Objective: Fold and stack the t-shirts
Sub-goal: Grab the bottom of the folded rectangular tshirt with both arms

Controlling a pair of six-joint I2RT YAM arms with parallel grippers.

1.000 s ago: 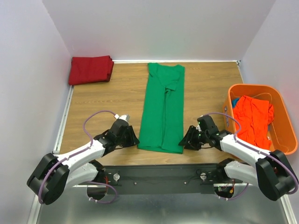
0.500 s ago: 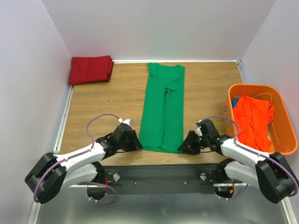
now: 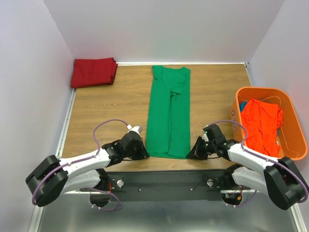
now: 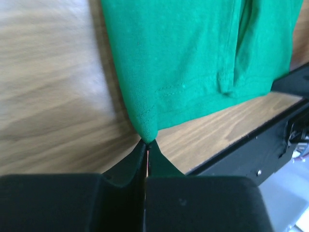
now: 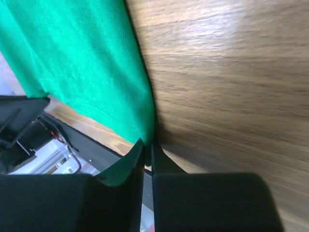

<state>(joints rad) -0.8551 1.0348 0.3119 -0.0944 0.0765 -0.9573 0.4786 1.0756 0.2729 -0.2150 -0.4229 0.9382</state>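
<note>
The bright green t-shirt (image 3: 169,113) lies as a long narrow strip down the middle of the table, sleeves folded in. My left gripper (image 3: 144,153) is shut on its near left hem corner (image 4: 147,126). My right gripper (image 3: 191,153) is shut on its near right hem corner (image 5: 145,130). Both corners sit low at the table's near edge. The dark red t-shirt (image 3: 94,72) lies folded at the far left corner. The bright orange-red t-shirt (image 3: 260,123) lies crumpled in the basket.
The rigid orange plastic basket (image 3: 295,121) stands at the right edge, with some blue cloth (image 3: 243,105) under the shirt. A black rail (image 3: 164,181) runs along the near table edge by both grippers. White walls close in the back and sides.
Both grippers have moved inward toward the green shirt's near corners and closed on them. The shirt's near hem has shifted a little.
</note>
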